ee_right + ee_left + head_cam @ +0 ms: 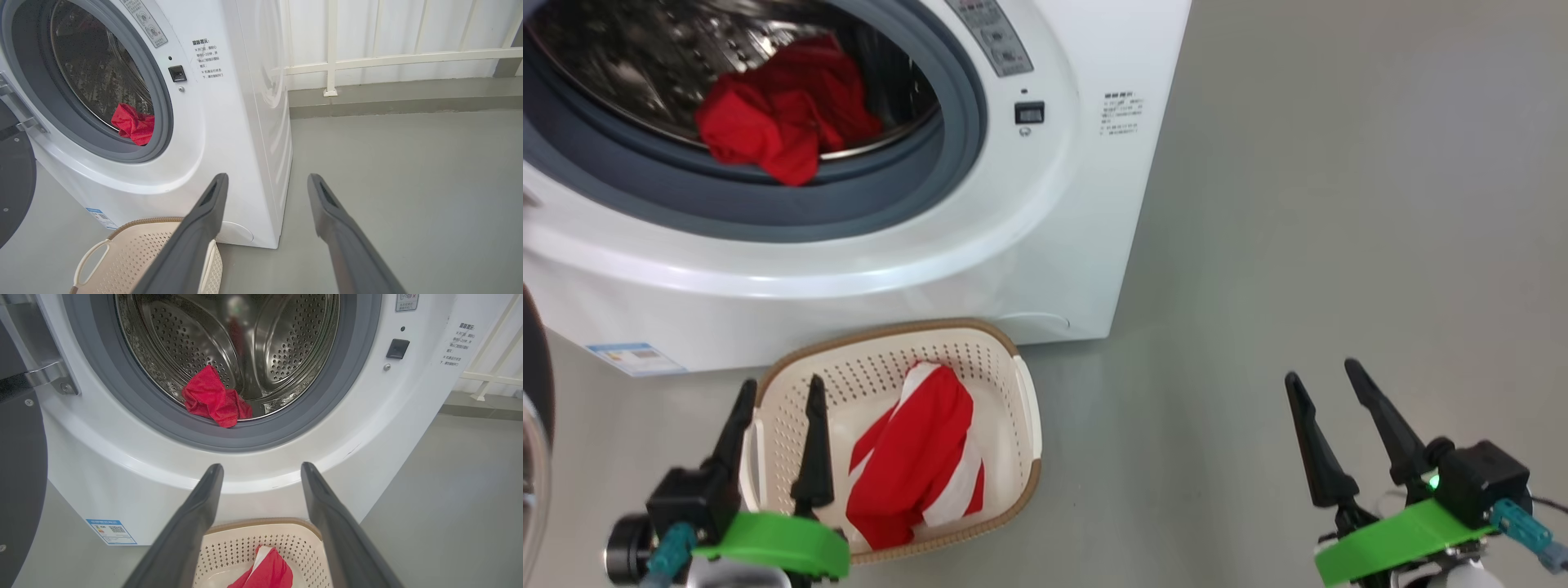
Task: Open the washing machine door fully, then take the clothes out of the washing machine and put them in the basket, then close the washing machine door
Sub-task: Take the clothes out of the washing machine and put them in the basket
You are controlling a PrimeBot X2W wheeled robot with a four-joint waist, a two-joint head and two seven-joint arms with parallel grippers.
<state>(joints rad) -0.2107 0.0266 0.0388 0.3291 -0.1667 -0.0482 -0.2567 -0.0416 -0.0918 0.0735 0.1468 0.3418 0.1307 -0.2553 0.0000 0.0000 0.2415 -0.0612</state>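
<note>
The white washing machine (1045, 245) stands with its door (18, 477) swung open to the left. Red clothes (780, 114) lie at the front lip of the steel drum (212, 398) (135, 124). In the cream basket (1021, 392) on the floor before the machine lies a red and white striped garment (919, 457) (267, 571). My left gripper (780, 392) (261, 469) hangs open and empty over the basket's left side. My right gripper (1323, 371) (265, 177) is open and empty above bare floor, to the right of the machine.
Grey floor (1339, 204) stretches to the right of the machine. A white railing (388, 61) and a low kerb run along the back wall. The open door's dark rim (535, 367) stands at the far left.
</note>
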